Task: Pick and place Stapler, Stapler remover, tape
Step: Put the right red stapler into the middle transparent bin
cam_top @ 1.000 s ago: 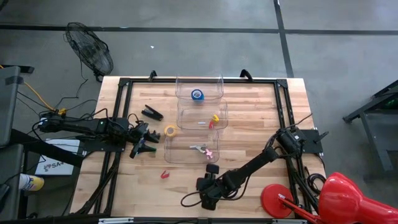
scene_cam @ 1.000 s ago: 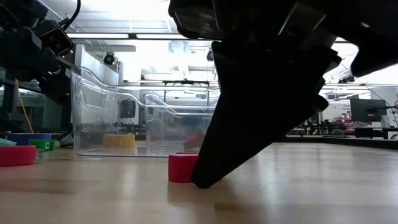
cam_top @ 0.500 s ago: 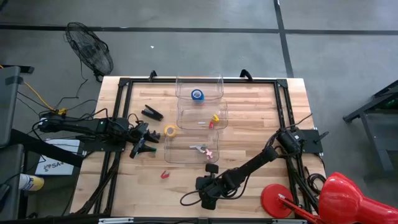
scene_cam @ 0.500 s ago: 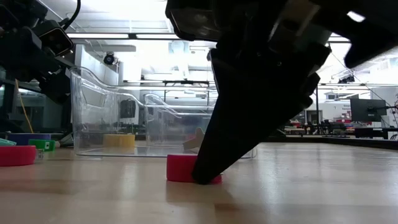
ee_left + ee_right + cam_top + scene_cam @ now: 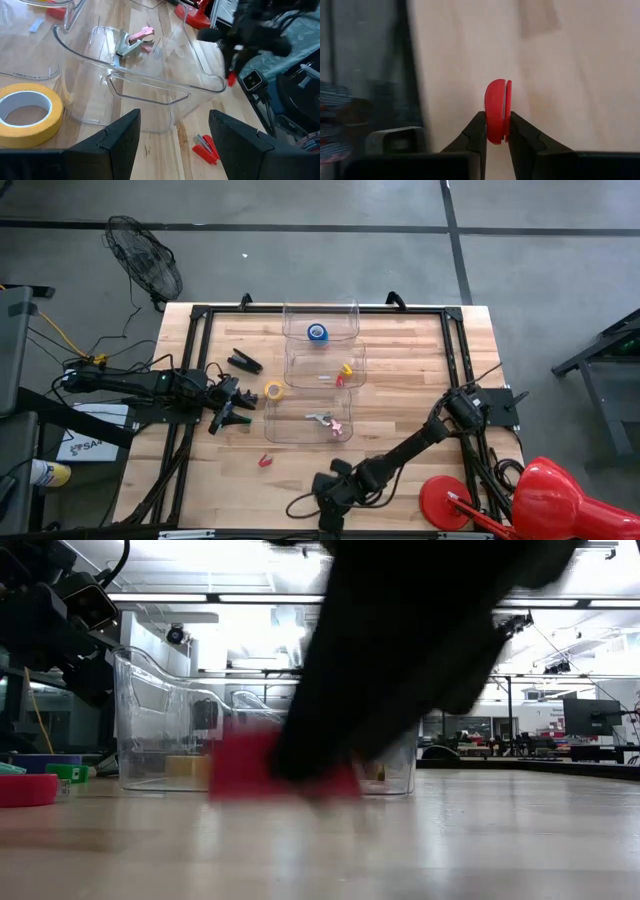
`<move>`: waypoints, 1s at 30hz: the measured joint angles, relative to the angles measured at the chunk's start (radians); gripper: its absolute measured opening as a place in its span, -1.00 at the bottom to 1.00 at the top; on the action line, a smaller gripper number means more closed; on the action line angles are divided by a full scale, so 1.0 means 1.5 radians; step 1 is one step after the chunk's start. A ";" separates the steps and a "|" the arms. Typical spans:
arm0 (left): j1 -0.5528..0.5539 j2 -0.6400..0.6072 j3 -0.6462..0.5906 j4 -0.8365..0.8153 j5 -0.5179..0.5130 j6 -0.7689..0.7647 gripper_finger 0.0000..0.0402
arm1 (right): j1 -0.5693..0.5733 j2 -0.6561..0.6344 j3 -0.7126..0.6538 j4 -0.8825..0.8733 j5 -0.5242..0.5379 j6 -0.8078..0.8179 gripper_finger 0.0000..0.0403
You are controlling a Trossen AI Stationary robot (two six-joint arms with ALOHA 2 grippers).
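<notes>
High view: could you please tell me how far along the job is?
Done: blue tape in the far clear bin. In hand: right gripper shut on a red staple remover. Remaining: yellow tape, black stapler, another red staple remover on the table; left gripper waits open.

Both arms were dark, near-black, built of slender jointed segments. The left arm [image 5: 140, 383] carried bulkier joint housings toward its wrist, with dark cables trailing from its base end beside the bench [image 5: 400, 470] edge. The right arm [image 5: 400, 452] was a thin dark tube rising from a boxy black base mount, with a looped black cable at its wrist. The left fingers [image 5: 117, 137] were broad, matte black, flat-faced plates with angled edges. The right fingers [image 5: 476, 134] were black and tapered to narrow tips.
</notes>
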State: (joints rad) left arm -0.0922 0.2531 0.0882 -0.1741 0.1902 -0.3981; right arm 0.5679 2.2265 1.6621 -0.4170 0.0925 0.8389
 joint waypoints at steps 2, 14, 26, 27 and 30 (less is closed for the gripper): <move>0.000 0.000 0.000 0.000 0.000 0.000 0.15 | 0.005 0.000 0.030 -0.019 -0.006 0.002 -0.78; 0.000 0.000 0.000 0.000 0.000 0.000 0.15 | -0.033 -0.006 0.301 -0.450 0.082 -0.099 -0.78; 0.000 0.000 0.000 0.001 0.000 0.000 0.15 | -0.195 -0.043 0.409 -0.764 0.211 -0.324 -0.78; 0.000 0.000 0.000 0.001 0.000 0.000 0.15 | -0.212 -0.047 0.409 -0.769 0.217 -0.350 -0.78; 0.000 0.000 0.000 0.002 0.000 0.000 0.15 | -0.268 -0.052 0.409 -0.767 0.217 -0.451 -0.78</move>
State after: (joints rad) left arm -0.0923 0.2527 0.0879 -0.1719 0.1902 -0.3985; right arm 0.1659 2.1483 2.2749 -1.5668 0.4179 0.1622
